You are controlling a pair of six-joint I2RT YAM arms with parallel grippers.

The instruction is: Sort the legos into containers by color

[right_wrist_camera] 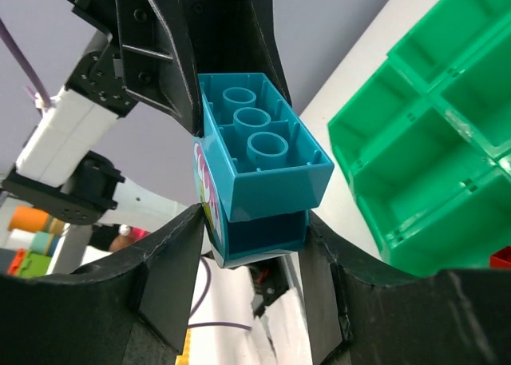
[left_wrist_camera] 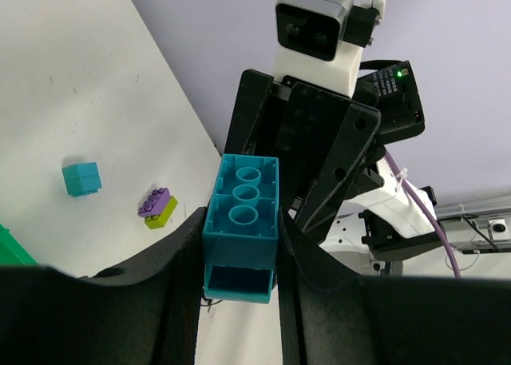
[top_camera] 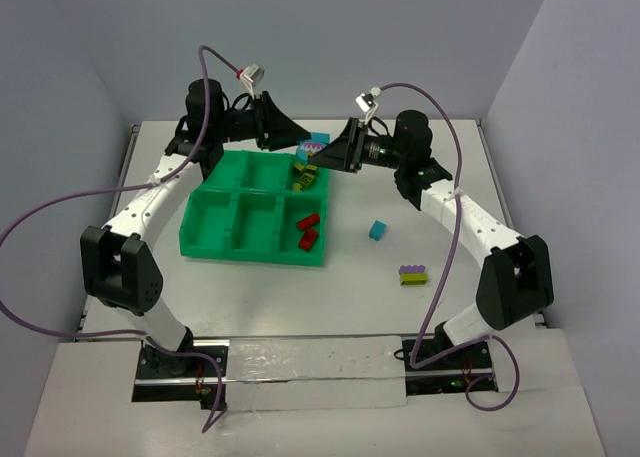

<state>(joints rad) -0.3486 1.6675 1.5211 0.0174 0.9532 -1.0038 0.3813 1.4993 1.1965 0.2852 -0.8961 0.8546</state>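
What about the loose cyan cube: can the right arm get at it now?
Probably not yet: nothing lies between it and the cyan cube, but the right hand is closed around the teal brick that the left hand also grips.

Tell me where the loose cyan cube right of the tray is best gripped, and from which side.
Grip the cyan cube across two opposite flat side faces, coming straight down from above. It sits alone on the table, apart from the green tray and the purple-on-green stack, so there is likely room on either side.
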